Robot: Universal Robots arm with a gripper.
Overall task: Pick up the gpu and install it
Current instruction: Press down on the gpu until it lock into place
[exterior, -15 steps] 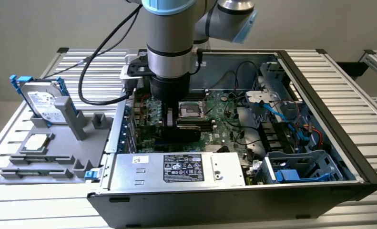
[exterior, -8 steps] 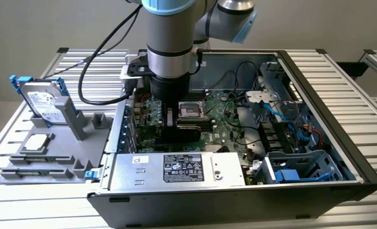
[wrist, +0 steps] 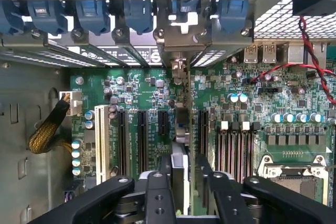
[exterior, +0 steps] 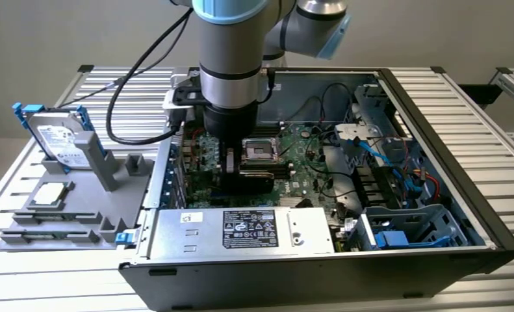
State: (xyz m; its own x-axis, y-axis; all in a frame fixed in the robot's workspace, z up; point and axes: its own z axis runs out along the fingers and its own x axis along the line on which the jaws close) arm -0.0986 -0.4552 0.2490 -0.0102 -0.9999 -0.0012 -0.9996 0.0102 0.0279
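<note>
**GPU Held Edge-On Over the Motherboard Slots**

My pincer is lowered inside the open computer case, clamped on the gpu. In the wrist view the card stands upright and edge-on between my fingers, its metal bracket end at the rear slot openings of the case. It sits over the motherboard, between the black expansion slots. On the surface beside the case, a hard drive stands in a grey fixture.
</note>
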